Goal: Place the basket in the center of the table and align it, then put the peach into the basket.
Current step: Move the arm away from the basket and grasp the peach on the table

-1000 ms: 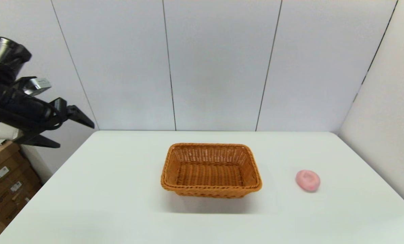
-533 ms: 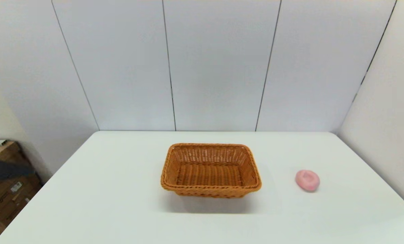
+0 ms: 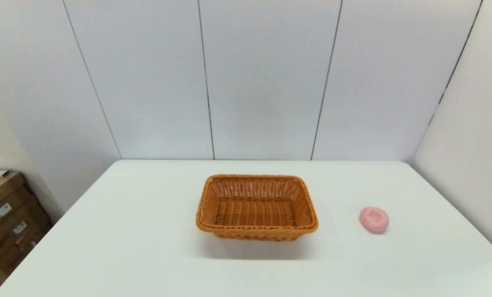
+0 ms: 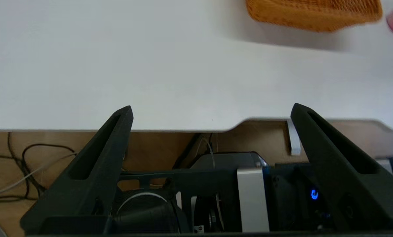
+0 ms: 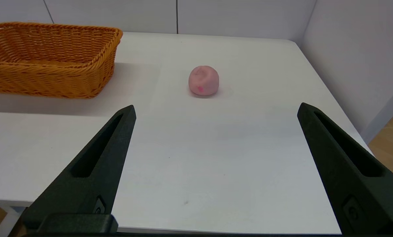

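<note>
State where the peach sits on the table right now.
In the head view the peach rests on the white table, on the robot's right, apart from the empty basket at the table's centre. No pincer touches it.

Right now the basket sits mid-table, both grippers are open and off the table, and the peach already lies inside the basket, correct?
Not quite. The peach lies on the table, to the right of the basket and apart from it; the head view shows this. The rest stands: the left gripper and the right gripper are open.
</note>
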{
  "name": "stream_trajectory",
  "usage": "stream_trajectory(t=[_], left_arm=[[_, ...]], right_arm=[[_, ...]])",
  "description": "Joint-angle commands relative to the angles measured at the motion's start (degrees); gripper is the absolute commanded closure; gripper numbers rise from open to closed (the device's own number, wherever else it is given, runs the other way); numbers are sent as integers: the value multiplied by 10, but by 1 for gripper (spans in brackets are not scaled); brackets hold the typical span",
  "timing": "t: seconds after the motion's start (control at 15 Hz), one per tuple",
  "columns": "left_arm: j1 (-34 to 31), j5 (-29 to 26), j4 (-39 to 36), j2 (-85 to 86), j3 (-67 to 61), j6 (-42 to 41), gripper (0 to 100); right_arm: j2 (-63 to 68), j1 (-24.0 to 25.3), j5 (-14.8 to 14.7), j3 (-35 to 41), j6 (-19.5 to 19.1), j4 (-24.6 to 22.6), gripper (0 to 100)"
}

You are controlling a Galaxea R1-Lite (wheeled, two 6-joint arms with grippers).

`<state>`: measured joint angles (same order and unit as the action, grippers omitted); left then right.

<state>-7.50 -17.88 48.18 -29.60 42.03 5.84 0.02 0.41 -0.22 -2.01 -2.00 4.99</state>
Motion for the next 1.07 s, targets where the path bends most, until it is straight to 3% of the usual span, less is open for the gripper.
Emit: stream_trajectory(t=[0.07,0.27,0.47,0.6,0.73,0.87,1.07], left_arm=[[33,0,8,108,-62,-6,0],[95,46,20,157,-83,0,0],[88,55,3,190,-116,4,0],[70,93,-79,202,-180,2,0],[71,160,-217,226,-274,3,0],[71,171,-335,242,-347,-5,0],[75,174,-343,273,-351,-6,0]], right_arm=[[0,0,3,0,0,0,0],[0,0,4,0,0,0,0],[0,0,5,0,0,0,0],[0,0,5,0,0,0,0],[0,0,5,0,0,0,0],[0,0,5,0,0,0,0],[0,0,4,1,2,-5,0]])
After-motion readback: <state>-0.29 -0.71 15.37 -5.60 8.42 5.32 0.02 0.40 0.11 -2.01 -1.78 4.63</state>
